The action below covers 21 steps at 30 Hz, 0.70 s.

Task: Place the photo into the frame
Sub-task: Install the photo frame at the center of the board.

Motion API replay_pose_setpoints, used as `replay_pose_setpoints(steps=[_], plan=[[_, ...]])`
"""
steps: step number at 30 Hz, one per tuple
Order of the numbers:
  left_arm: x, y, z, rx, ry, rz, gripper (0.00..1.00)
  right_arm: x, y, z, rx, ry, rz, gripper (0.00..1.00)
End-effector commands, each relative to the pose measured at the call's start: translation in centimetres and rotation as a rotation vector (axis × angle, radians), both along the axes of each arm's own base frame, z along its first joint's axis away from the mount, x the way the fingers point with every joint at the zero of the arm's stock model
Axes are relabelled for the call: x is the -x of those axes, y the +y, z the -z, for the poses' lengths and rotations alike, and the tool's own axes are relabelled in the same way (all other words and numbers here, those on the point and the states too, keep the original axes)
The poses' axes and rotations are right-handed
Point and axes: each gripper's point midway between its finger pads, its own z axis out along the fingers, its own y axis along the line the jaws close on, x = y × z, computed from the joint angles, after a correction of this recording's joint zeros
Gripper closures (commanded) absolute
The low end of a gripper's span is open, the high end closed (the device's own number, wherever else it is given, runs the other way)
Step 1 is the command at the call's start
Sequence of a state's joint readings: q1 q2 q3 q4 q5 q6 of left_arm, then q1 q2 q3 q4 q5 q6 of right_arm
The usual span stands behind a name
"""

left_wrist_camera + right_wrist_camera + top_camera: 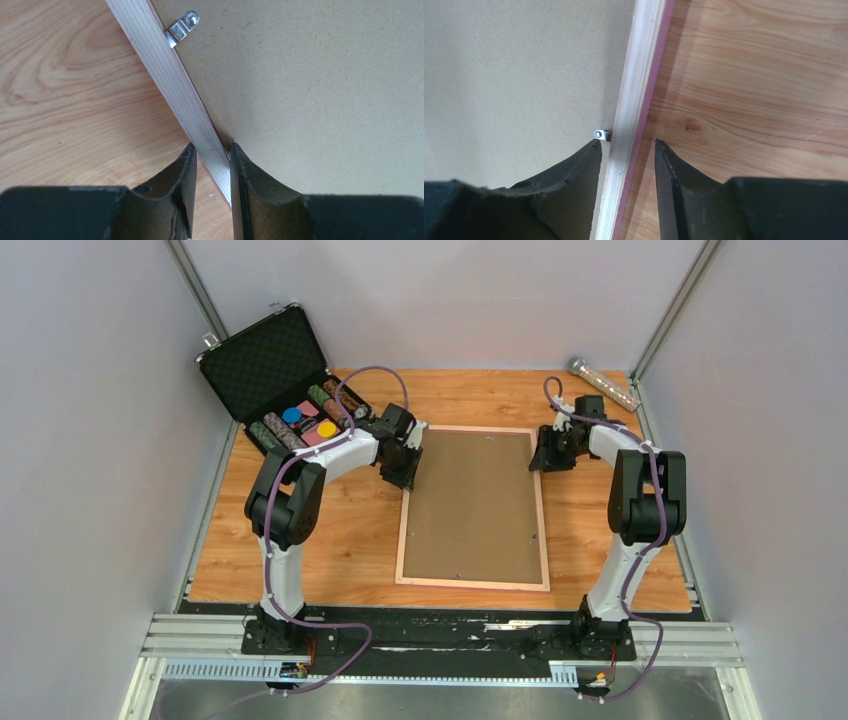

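At the table's [340, 550] middle the frame [470, 584] lies face-down with one backing board [472, 505] seated in it. The photo is unseen, probably beneath the board. The left gripper [211, 150] pinches the frame's left rail. The right gripper [626, 145] straddles its right rail, jaws clear. Step looks like closing up; next move probably calls for turning the clips [182, 27]. Count: one frame, two clips in the wrist views.

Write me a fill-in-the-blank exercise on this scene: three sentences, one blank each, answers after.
The frame lies flat on the table with its brown backing board facing ____.
The left gripper is closed on the frame's ____ rail.
The right gripper straddles the opposite rail with its jaws ____, a gap on either side.
Missing words: up; left; open.
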<state>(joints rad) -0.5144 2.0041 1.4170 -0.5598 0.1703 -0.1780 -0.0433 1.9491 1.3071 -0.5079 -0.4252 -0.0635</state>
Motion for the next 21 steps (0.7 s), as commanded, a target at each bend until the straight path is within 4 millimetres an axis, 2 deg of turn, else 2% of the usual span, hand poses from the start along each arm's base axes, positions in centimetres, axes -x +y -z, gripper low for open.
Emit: replay_pose_setpoints(steps=[1,21], plan=[[0.55,0.18,2.33,-0.036,0.033,0.023,1.00,-0.96,0.28,-0.86,-0.047,0.003,0.040,0.57],[0.53,0.17,2.34,-0.033,0.034,0.023,1.00,-0.95,-0.57,-0.13,-0.026,0.023,0.078,0.61]])
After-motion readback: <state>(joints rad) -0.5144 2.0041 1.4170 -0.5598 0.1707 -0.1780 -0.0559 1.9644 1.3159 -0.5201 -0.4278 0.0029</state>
